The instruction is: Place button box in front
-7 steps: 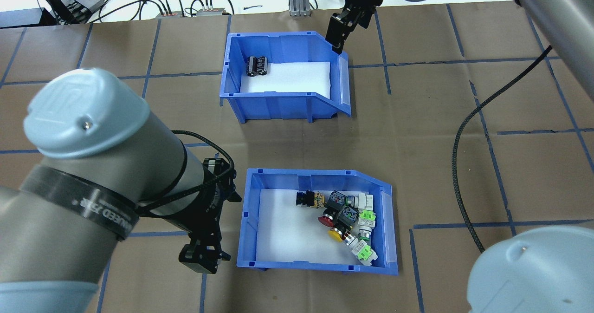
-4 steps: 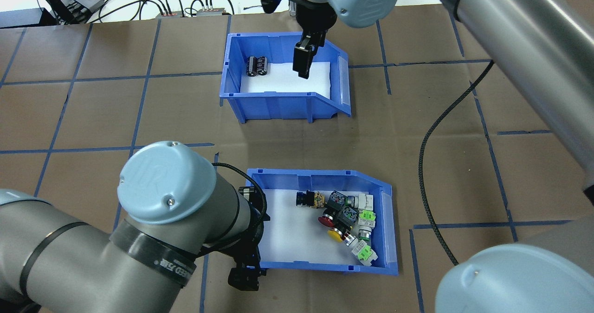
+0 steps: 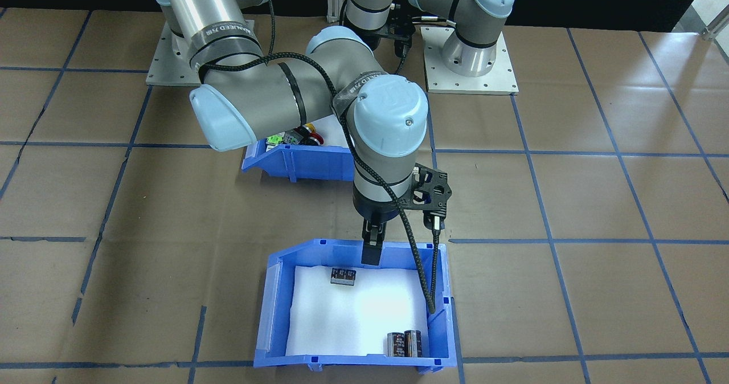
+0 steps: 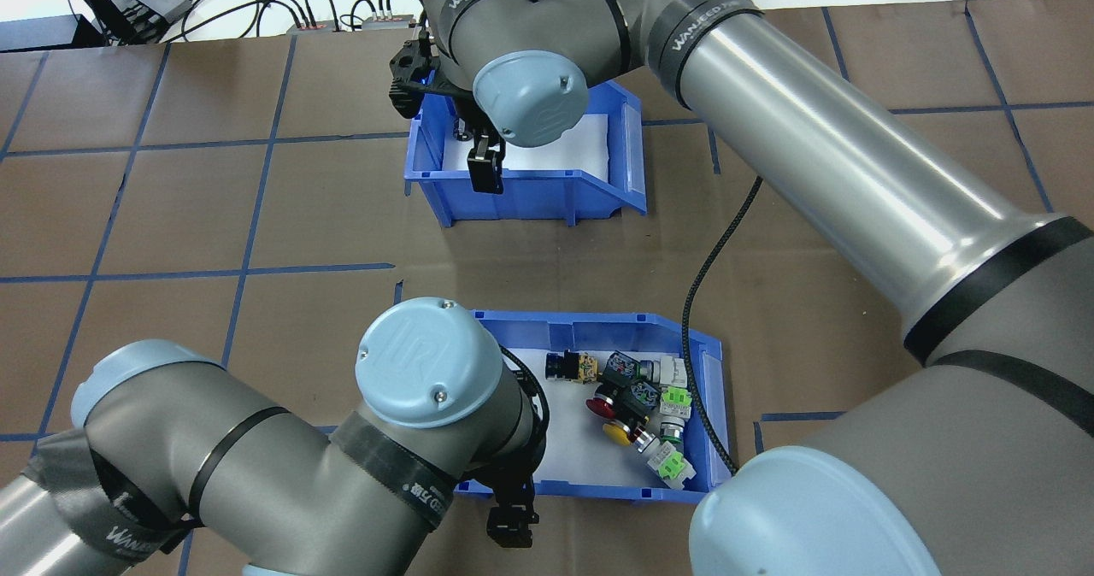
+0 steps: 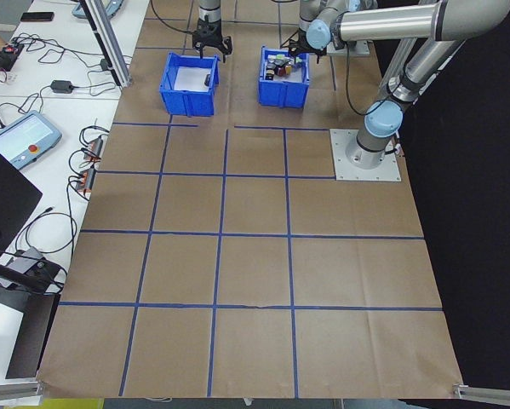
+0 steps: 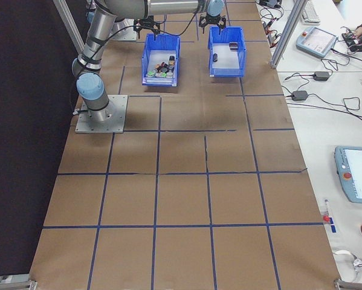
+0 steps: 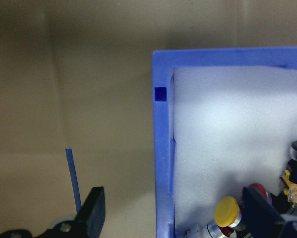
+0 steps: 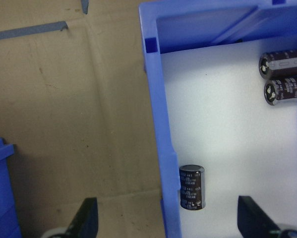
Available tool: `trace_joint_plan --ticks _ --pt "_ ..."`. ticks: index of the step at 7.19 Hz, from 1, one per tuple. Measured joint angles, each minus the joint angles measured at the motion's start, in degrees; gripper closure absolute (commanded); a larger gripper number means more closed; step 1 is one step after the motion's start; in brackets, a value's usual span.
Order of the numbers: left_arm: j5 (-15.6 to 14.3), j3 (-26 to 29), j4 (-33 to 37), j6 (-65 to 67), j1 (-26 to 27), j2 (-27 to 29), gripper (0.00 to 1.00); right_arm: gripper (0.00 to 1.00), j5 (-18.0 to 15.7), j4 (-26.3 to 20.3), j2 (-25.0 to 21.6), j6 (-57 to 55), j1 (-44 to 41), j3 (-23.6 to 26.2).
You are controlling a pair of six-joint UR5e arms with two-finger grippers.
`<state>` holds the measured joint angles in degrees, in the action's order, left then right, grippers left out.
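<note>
Button box on table nr robot base, its side wall btwn wide-open jaws of left gripper, one finger outside, other over foam inside; right gripper likewise open astride wall of other bin.

second blue bin – three black cylinders, brown taped table

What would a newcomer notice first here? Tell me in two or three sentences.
First, the two blue bins on the brown table: the button box, near the robot, holds a bright cluster of green, yellow and red push buttons. The far bin holds only a few black cylinders on white foam. Each arm hangs over a bin, open jaws astride a side wall: the left gripper at the button box, the right gripper at the far bin.
</note>
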<state>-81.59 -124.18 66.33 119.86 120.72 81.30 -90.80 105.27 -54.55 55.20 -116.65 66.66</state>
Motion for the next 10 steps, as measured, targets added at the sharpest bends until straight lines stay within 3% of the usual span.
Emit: trace_joint_plan --ticks 5,6,7,8,10 --pt "0.41 -2.96 -3.03 3.45 0.75 3.61 0.01 0.0 -0.74 5.04 5.2 3.88 -0.68 1.24" --pt "0.53 -3.43 -3.47 3.55 1.12 4.0 0.01 0.08 -0.87 5.1 5.41 3.95 -0.68 1.91" --pt "0.55 -3.61 -4.85 3.66 1.46 4.99 0.01 0.44 -0.9 5.26 5.39 3.98 -0.68 2.61" --pt "0.46 -3.69 -7.34 3.71 1.81 6.57 0.06 0.7 -1.35 5.53 5.21 4.19 -0.68 3.08" --pt "-0.71 -4.1 -10.26 3.36 2.96 8.37 0.69 0.89 -3.64 5.68 4.69 5.02 -0.68 2.98"
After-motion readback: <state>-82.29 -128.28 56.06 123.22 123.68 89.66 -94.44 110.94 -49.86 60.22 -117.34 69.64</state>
